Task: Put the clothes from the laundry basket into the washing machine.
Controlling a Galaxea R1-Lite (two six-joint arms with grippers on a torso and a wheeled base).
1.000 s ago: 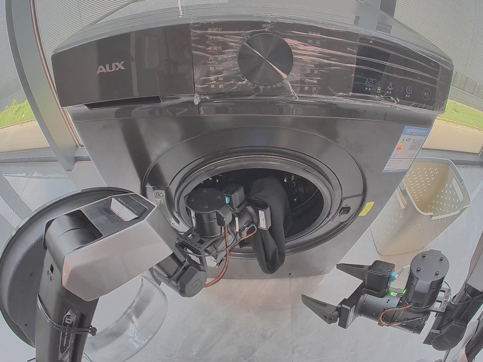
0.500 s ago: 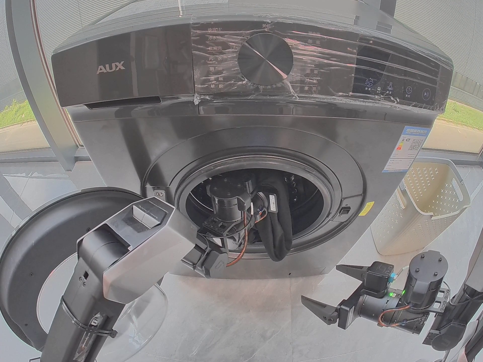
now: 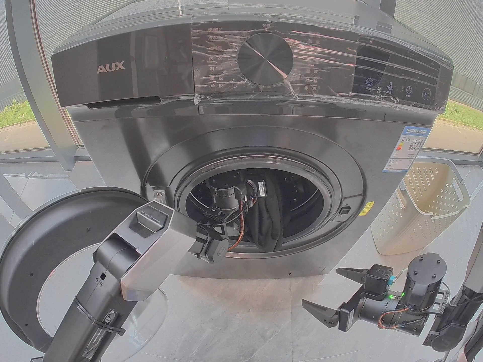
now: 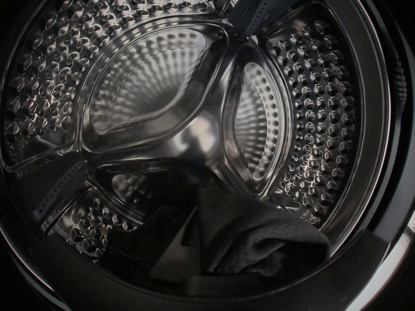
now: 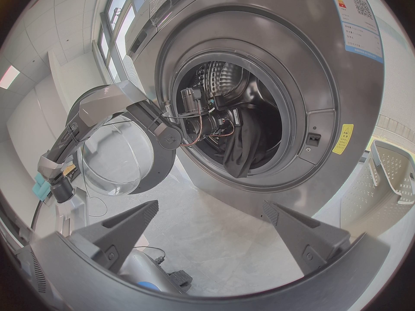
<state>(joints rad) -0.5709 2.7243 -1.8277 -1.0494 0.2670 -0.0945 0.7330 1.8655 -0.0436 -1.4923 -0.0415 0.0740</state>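
Observation:
My left arm reaches through the open port of the washing machine (image 3: pixel 151 142). Its gripper (image 3: pixel 257 192) is inside the drum mouth, shut on a black garment (image 3: pixel 265 214) that hangs down from it to the lower door seal. The right wrist view shows the same gripper (image 5: pixel 231 116) and the garment (image 5: pixel 244 147) draped over the port's lower edge. In the left wrist view a dark fold of garment (image 4: pixel 255 234) lies low in the steel drum (image 4: pixel 151 87). My right gripper (image 3: pixel 322 287) hovers open and empty above the floor, right of the machine's front.
The machine's round door (image 3: pixel 35 257) stands swung open at the left, behind my left forearm. A white perforated laundry basket (image 3: pixel 432 202) stands on the floor to the right of the machine. Pale tiled floor (image 3: pixel 251 318) lies in front.
My left arm has pushed deeper into the drum, drawing the black garment inward; its lower end no longer hangs over the front rim. The right gripper has barely moved.

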